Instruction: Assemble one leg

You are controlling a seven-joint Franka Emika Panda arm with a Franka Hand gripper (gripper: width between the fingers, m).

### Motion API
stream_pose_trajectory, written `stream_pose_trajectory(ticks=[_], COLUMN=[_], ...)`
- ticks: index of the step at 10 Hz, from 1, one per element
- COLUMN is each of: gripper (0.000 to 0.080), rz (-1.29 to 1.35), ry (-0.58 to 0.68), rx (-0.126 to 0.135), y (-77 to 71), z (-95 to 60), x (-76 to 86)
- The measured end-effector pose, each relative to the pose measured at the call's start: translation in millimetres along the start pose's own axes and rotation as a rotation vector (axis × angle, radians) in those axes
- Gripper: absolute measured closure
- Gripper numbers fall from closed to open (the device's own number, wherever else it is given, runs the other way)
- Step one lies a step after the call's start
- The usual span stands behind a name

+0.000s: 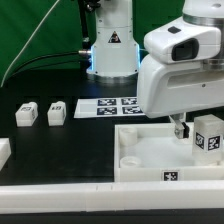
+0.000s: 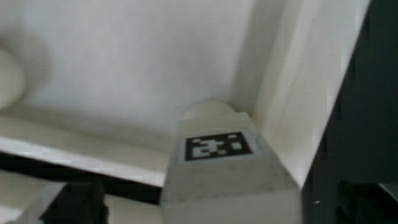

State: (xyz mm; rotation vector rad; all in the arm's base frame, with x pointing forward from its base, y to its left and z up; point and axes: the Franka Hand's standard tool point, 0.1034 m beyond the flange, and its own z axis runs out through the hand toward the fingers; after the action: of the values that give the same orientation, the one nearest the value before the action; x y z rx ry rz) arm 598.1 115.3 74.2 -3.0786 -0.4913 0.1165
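end effector (image 1: pixel 181 128) clamps leg (image 1: pixel 207 138) (tag visible) | over white panel (image 1: pixel 140 160) | two spare legs (image 1: pixel 42 113) apart

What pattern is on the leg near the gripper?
A black-and-white square tag on the white leg, clearest in the wrist view.

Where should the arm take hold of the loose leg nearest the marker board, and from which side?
Probably across its two opposite side faces, coming straight down from above. The leg sits free on the table, its blocky sides look flat, and a clear gap separates it from its twin.
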Motion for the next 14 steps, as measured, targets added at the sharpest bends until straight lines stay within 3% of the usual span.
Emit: stream_pose_trajectory(ticks=[3, 5, 6, 7, 11, 14], gripper=[0.0151, 0.0387, 0.0387, 0.0509, 0.0509, 0.0509], rz=[-0.018, -0.018, -0.018, -0.018, 0.01, 0.422], ry=[-0.002, -0.002, -0.002, -0.002, -0.002, 0.028], rx=[0.001, 0.001, 0.001, 0.001, 0.002, 0.026], y=[-0.3, -0.3, -0.3, -0.3, -0.5, -2.4], z=[1.7, 1.9, 2.0, 2.1, 2.2, 2.9], x=[-0.9, -0.9, -1.0, -1.0, -1.0, -0.9])
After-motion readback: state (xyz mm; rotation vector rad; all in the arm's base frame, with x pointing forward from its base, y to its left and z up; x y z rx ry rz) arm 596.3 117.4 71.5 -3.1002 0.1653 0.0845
